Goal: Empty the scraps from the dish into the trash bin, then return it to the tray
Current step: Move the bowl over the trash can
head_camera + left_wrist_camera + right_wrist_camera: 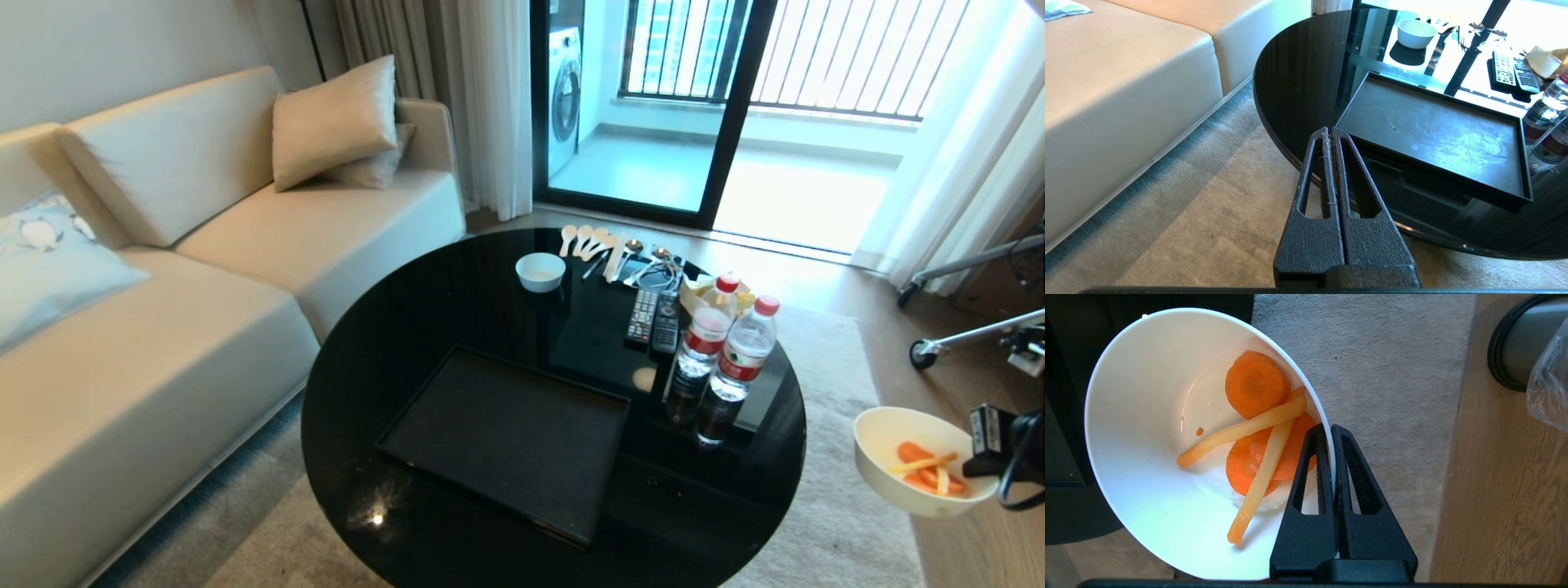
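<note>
Beyond the table's right edge, over the rug (824,523), the right gripper (1329,433) clamps the rim of the dish (886,457), one finger inside and one outside the wall. Scraps (1257,428), orange slices and pale strips, lie inside the dish. On the round black table (457,302) sits the tray (506,437), bare. The trash bin (1523,343) stands on the wooden floor near the dish. The left gripper (1330,132) hangs beside the table, fingers pressed together, holding nothing.
</note>
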Controlling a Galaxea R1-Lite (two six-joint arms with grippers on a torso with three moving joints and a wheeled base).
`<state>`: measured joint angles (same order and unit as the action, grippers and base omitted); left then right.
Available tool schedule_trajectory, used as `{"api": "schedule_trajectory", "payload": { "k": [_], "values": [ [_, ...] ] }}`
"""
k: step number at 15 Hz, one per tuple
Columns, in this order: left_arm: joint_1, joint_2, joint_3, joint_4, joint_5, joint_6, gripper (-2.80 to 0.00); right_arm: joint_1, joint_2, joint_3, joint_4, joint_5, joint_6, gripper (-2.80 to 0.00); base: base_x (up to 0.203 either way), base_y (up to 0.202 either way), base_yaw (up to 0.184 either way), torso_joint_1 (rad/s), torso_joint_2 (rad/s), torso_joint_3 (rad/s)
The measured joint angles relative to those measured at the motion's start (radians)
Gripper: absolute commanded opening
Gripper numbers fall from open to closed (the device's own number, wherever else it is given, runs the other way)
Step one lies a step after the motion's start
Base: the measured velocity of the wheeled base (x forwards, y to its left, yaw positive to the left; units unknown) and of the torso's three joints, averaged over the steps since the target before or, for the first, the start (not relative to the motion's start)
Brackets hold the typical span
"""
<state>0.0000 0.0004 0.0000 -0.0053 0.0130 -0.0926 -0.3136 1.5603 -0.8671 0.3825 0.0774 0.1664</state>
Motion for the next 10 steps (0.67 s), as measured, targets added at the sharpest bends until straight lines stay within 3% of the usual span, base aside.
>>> {"api": "schedule_trajectory", "payload": {
  "k": [10],
  "values": [
    [0.0,0.0,0.0,0.0,0.0,0.0,-2.8,-0.012,-0.403,0.311,0.003,0.035,0.026,-2.8,0.0,0.0,0.0,0.0,0.0,0.0]
  ]
}}
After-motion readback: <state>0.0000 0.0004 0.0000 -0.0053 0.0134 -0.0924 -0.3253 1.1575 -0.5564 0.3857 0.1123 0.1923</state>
